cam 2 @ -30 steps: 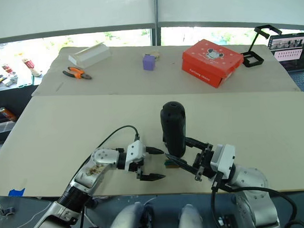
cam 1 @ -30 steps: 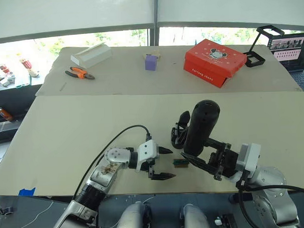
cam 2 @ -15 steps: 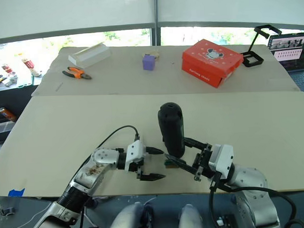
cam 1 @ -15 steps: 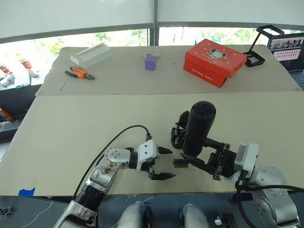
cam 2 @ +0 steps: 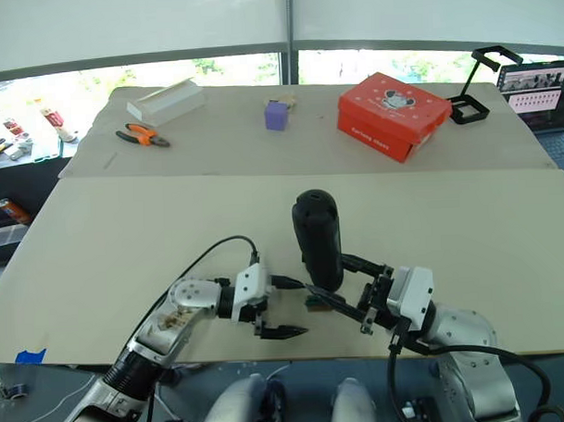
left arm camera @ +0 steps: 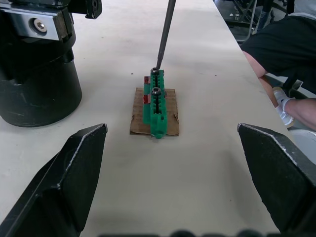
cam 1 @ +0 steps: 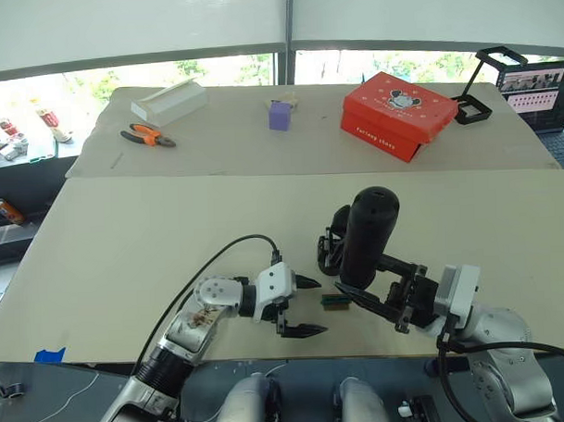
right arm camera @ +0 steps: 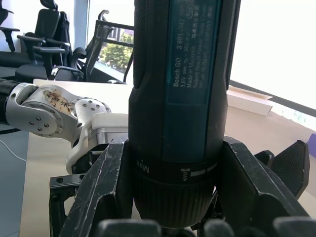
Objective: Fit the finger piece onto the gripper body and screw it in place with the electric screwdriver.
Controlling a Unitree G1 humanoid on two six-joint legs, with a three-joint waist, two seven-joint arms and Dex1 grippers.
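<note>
Right gripper (cam 1: pixel 382 295) clamps the thick black cylindrical electric screwdriver (cam 1: pixel 364 234) upright near the tabletop's front edge, bit seemingly touching the small green block (left arm camera: pixel 157 104); left gripper (cam 1: pixel 310 305) gapes, empty.

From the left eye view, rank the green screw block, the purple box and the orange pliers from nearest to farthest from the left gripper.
Measured from the left gripper:
1. Green screw block, just to its right on the near table.
2. Orange pliers, far table, left side.
3. Purple box, far table, middle.
The last two are almost level, so their order is uncertain.
</note>
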